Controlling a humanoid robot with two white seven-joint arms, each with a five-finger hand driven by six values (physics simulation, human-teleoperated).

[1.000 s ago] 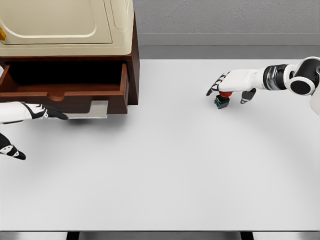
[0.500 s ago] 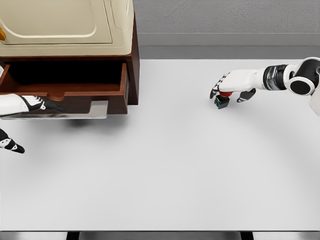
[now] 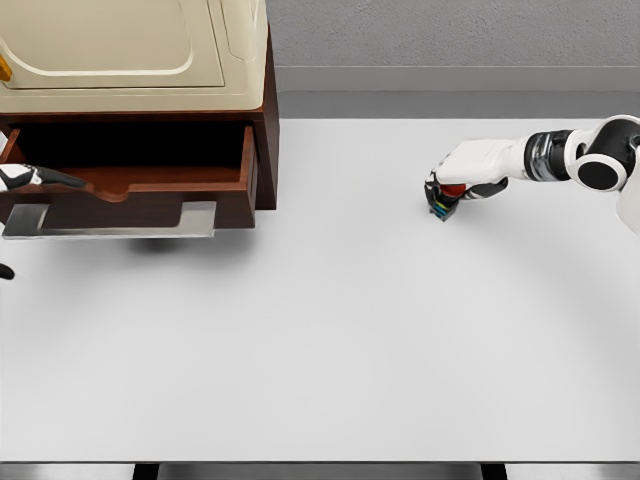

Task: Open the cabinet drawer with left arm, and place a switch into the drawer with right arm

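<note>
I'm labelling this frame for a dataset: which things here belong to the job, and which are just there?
Part of the job:
- cabinet drawer, pulled open
- switch with a red top, on the table
- right robot hand, closed around the switch
- left robot hand, at the drawer's front edge

Just there:
- white table
- cream appliance on the cabinet
</note>
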